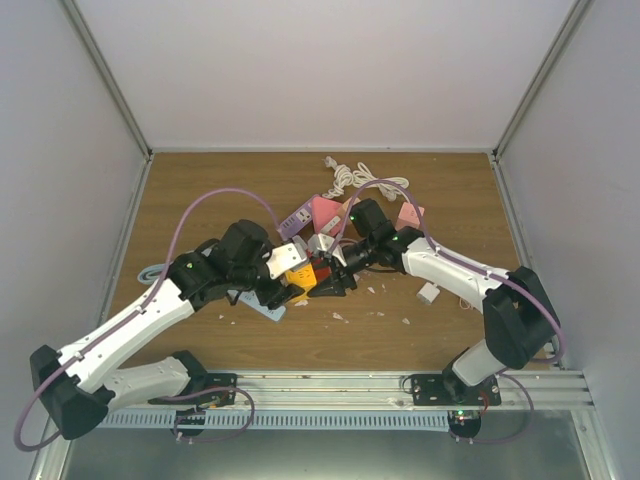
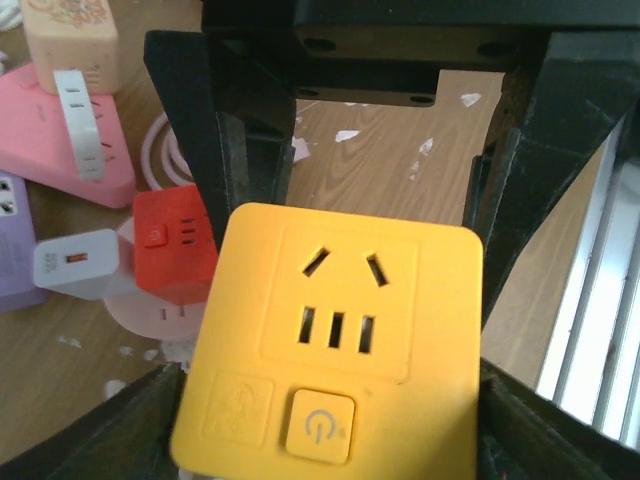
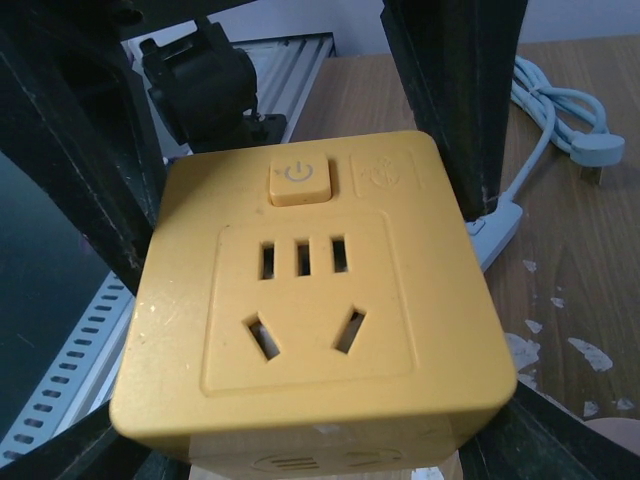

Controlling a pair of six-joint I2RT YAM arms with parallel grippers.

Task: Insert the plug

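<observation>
My left gripper [image 1: 282,288] is over the middle of the table [image 1: 200,190]. Its fingers [image 2: 140,420] press on two sides of the yellow socket box [image 2: 335,330], so it is closed on the box and holds it up off the wood. I can see the holes in the box, and nothing is in them. My right gripper [image 1: 335,278] is on the other side. Its fingers [image 3: 560,450] look tight on the same box too, so I think both hold it. Neither one has a plug. To the right a small white plug [image 1: 428,292] lies on the wood, well apart from the box. It may be the one to push in, but I am not sure. So I think this is the getting-ready step. Next, one gripper must let go, pick up a plug, turn its pins to match the holes and push it straight in
</observation>
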